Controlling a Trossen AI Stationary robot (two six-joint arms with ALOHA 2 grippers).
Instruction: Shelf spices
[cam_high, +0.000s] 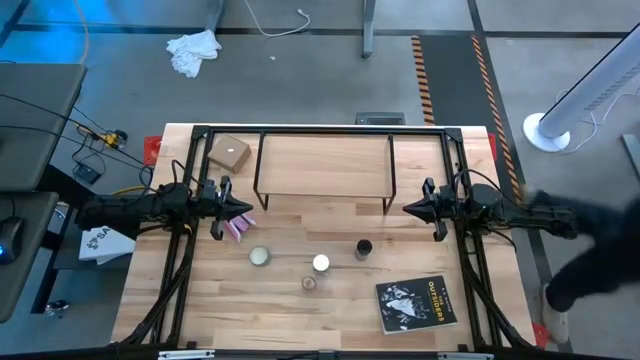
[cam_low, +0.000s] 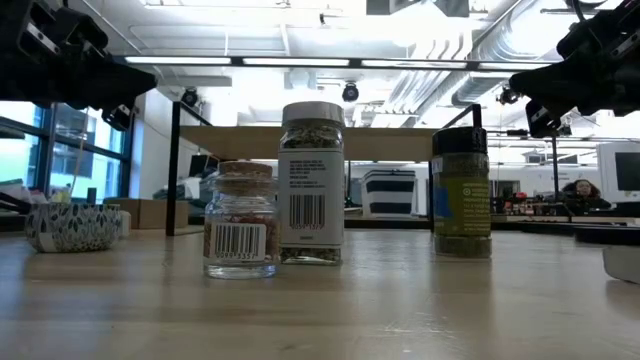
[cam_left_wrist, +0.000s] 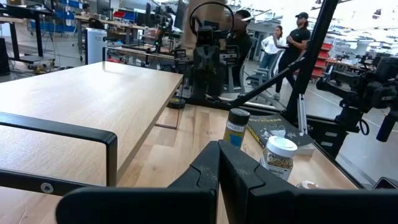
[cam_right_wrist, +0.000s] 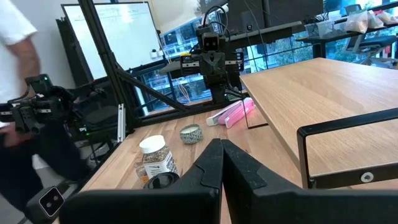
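Spices are sitting on the table (cam_high: 200, 300) in front of the shelf (cam_high: 322, 163), none of them up on its wood top yet: the white-capped jar (cam_high: 320, 264) is standing mid-table, the dark jar (cam_high: 363, 248) is standing just beside it toward the right edge, and the small glass jar (cam_high: 309, 283) is waiting nearer the front edge. Left gripper (cam_high: 240, 209) is hovering off the shelf's left end with its fingers pressed together, gripping nothing. Right gripper (cam_high: 412, 210) is hanging off the shelf's right end, fingers likewise closed and empty. A pale round tin (cam_high: 259, 257) is lying left of the jars, a book (cam_high: 416, 303) toward the front right corner, a pink packet (cam_high: 236, 228) under the left gripper
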